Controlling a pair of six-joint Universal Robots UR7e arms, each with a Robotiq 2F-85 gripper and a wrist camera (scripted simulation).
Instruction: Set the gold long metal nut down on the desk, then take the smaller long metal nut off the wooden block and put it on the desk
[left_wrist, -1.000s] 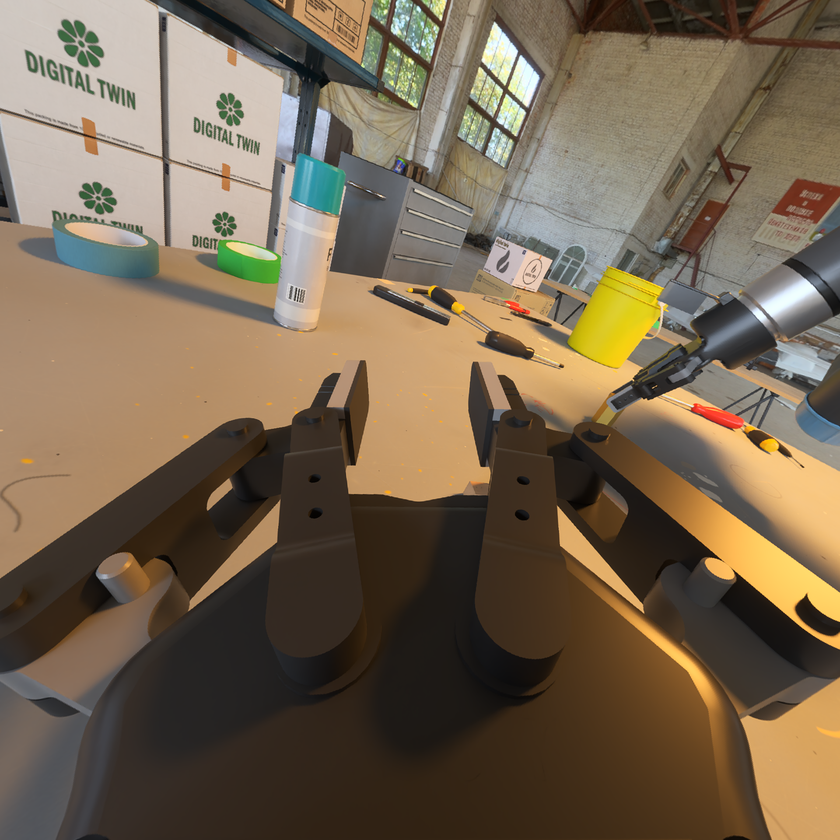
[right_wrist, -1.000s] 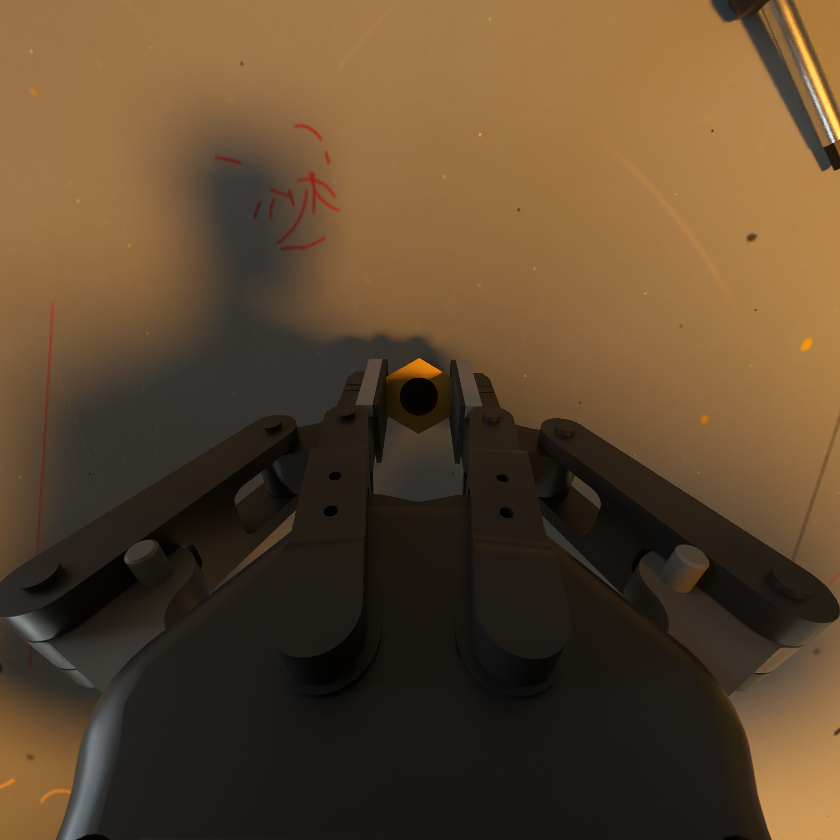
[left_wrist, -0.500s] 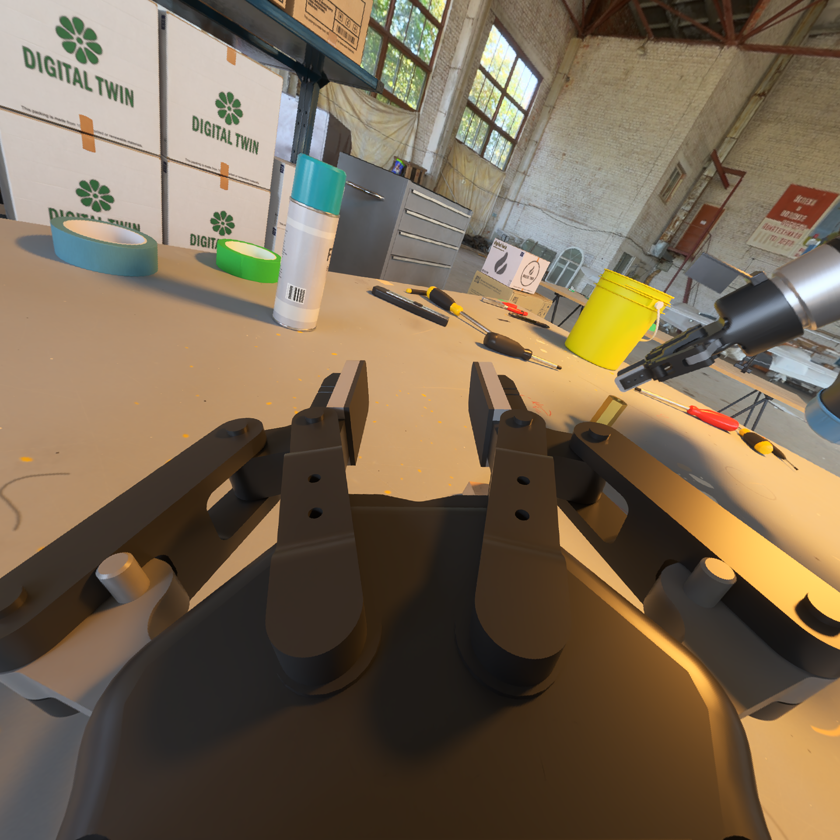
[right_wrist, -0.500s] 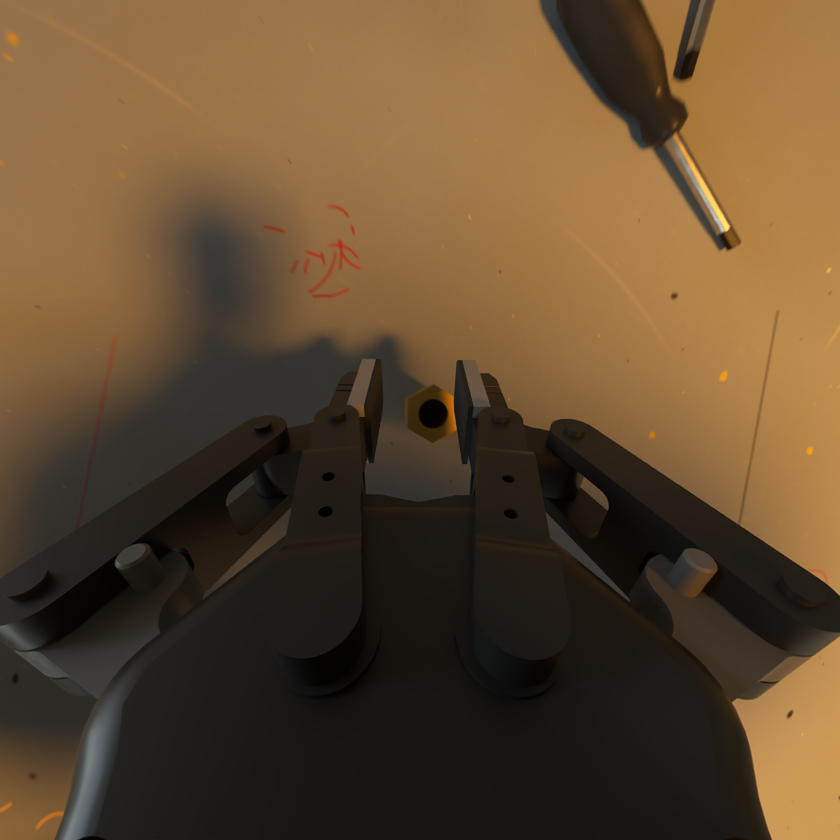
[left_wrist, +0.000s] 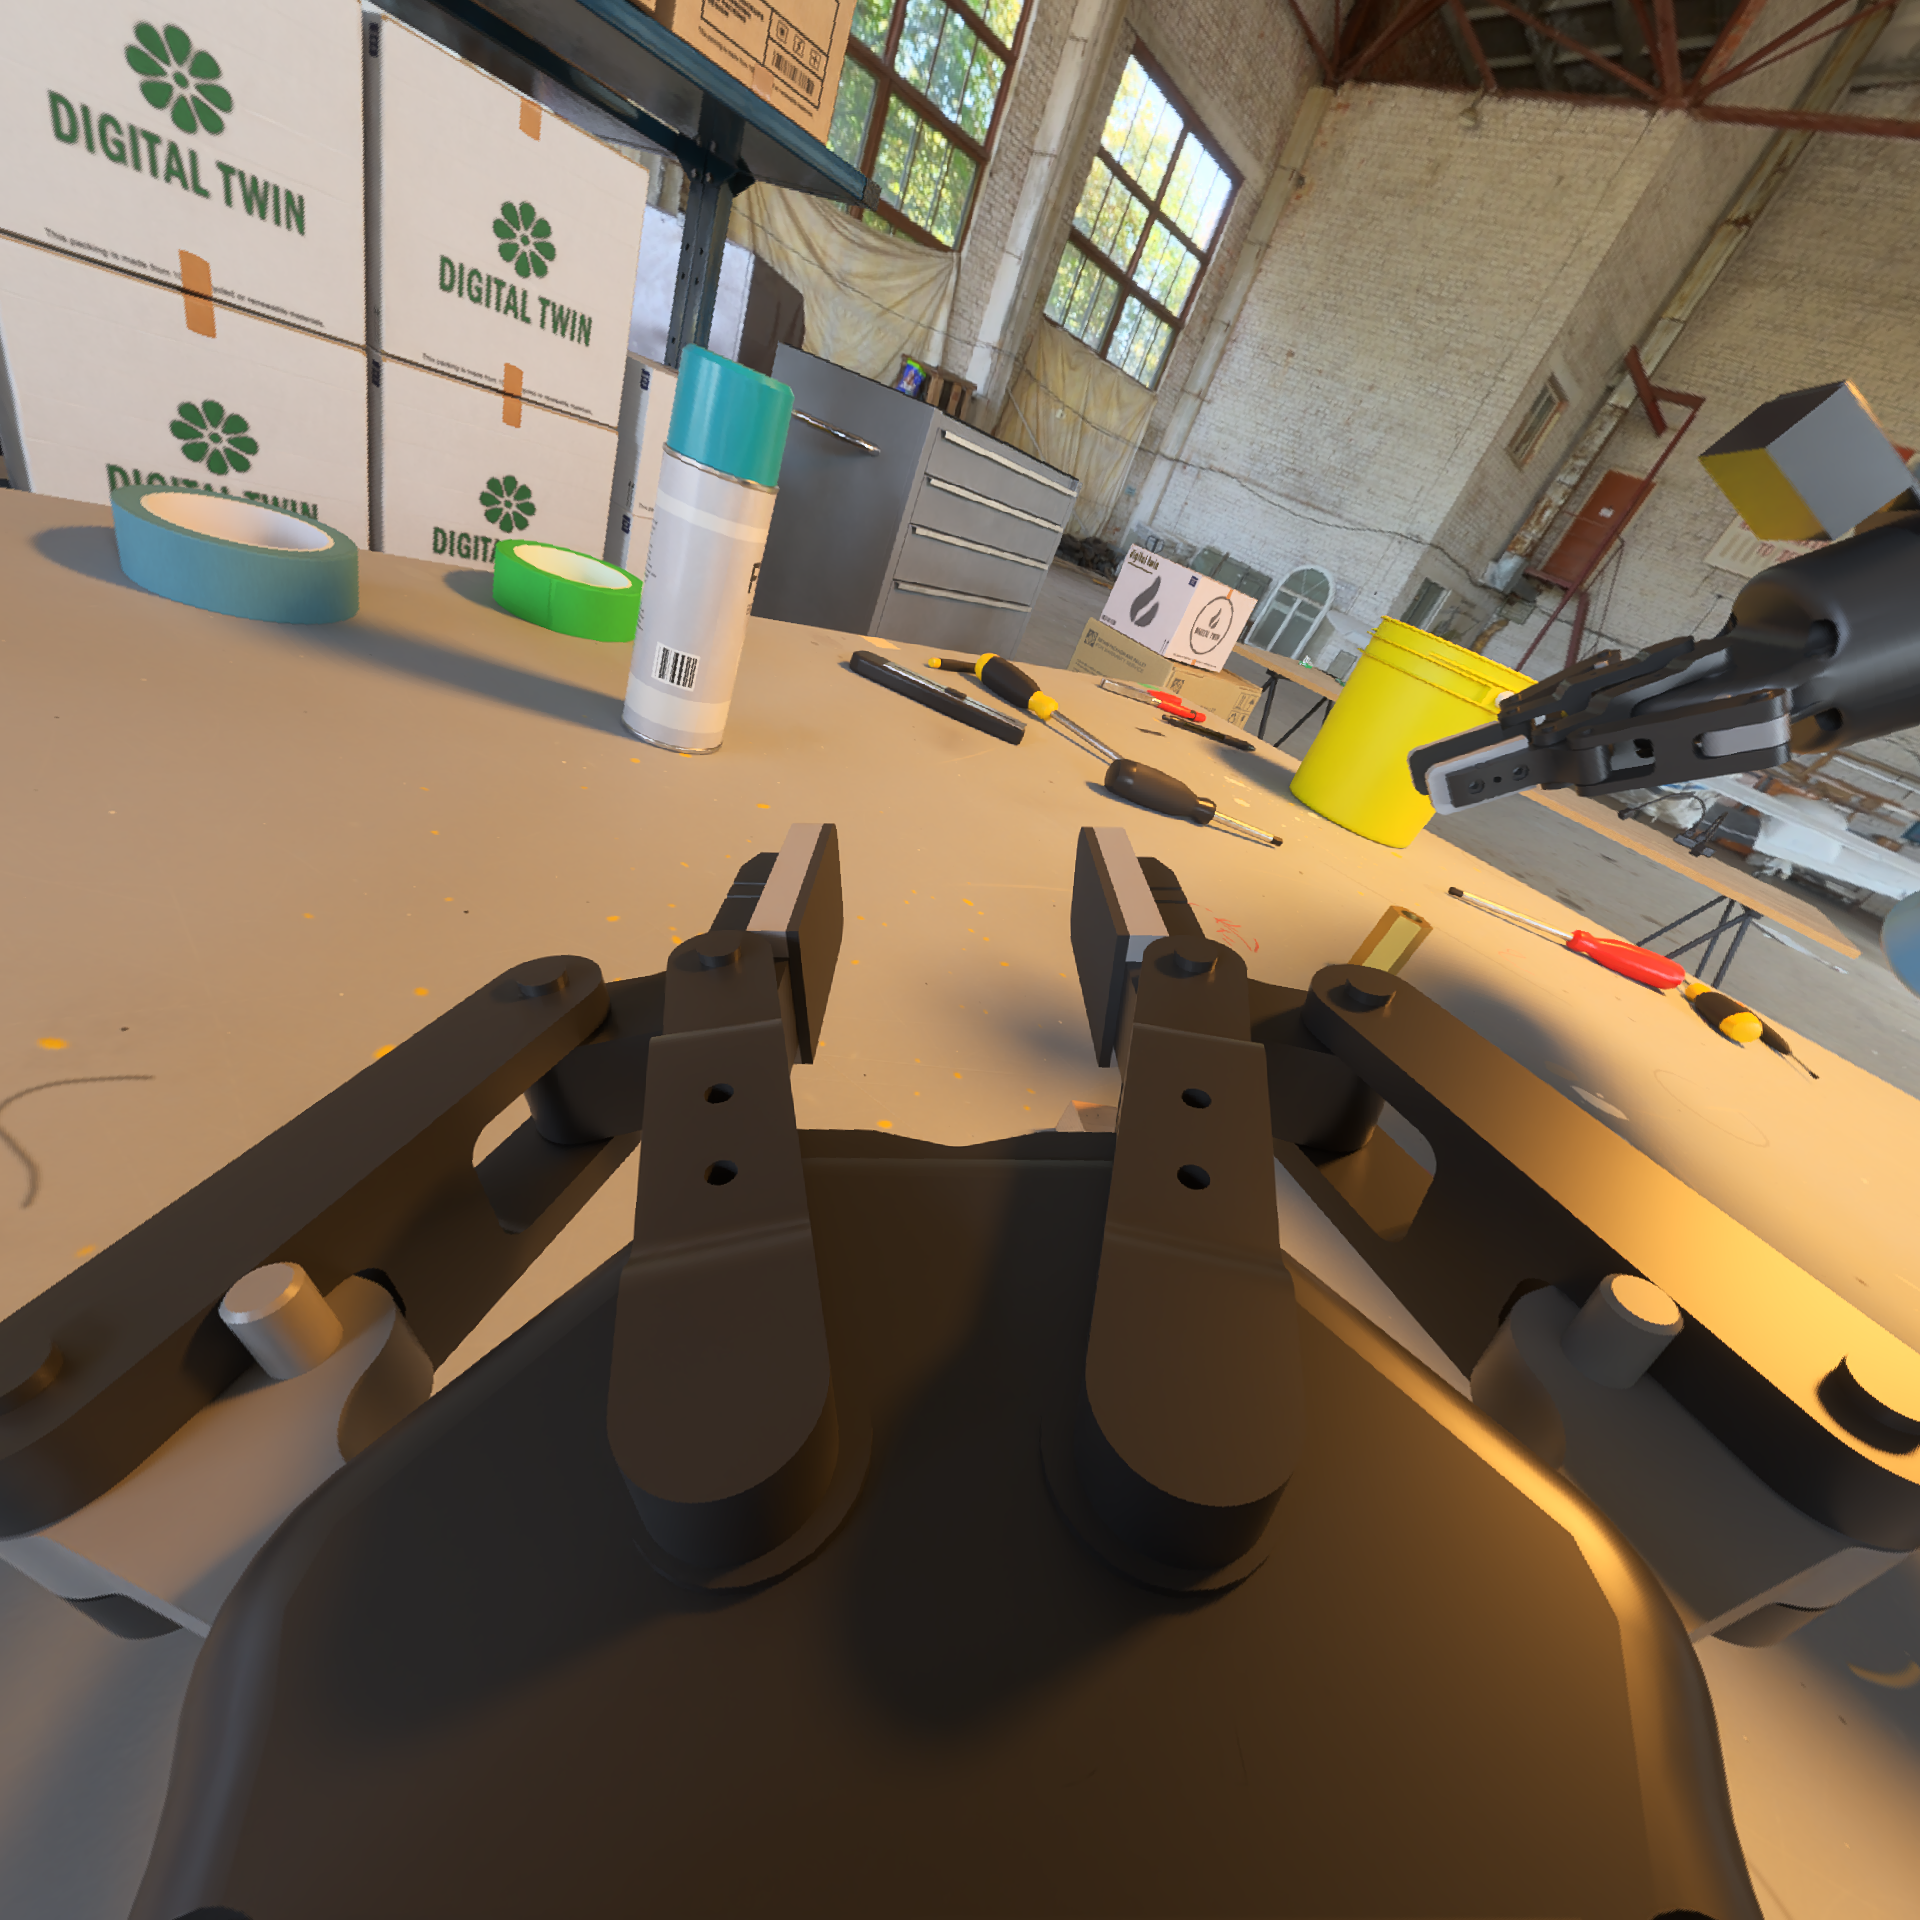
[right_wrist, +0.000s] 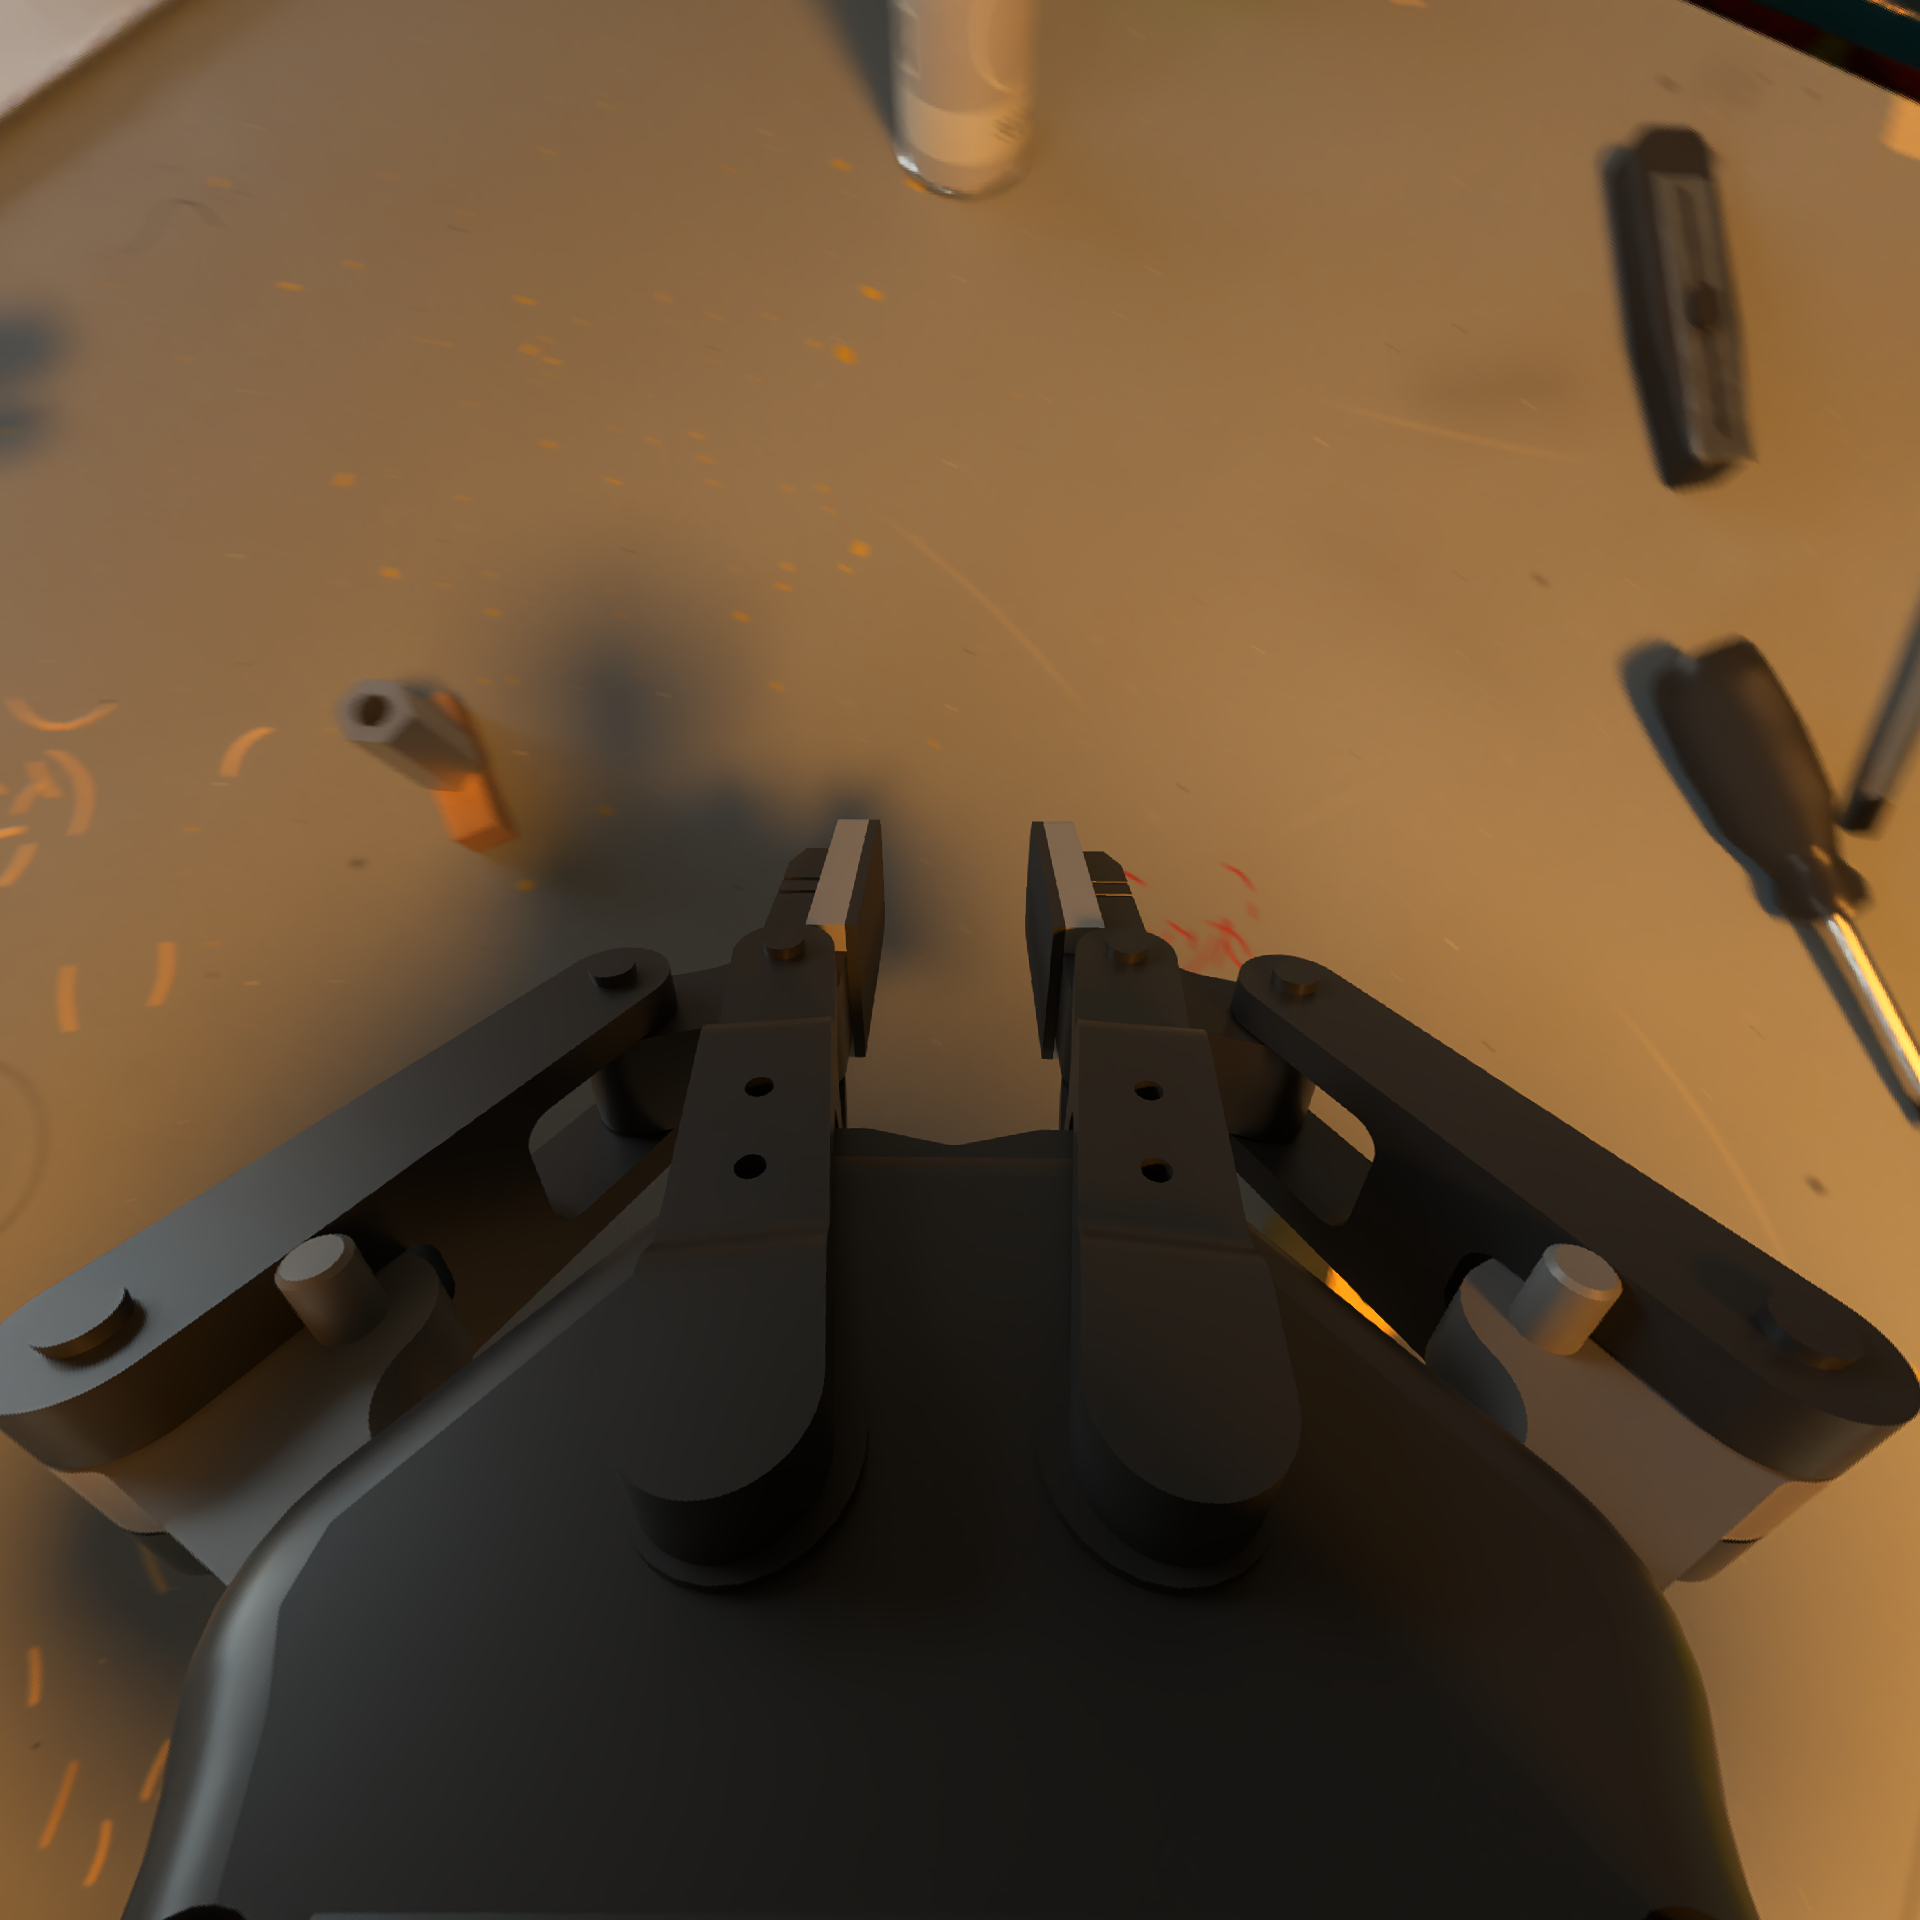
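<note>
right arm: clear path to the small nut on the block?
Probably yes. The right gripper is open and empty. The small nut stands on the wooden block ahead and to its left, with only bare desk between. The gold nut is already down.

On the desk (left_wrist: 312, 831), two tape rolls (left_wrist: 234, 551) lie left of the upright spray can (left_wrist: 707, 561); screwdrivers (left_wrist: 1164, 795) lie between it and the bucket (left_wrist: 1392, 727) farther right.
</note>
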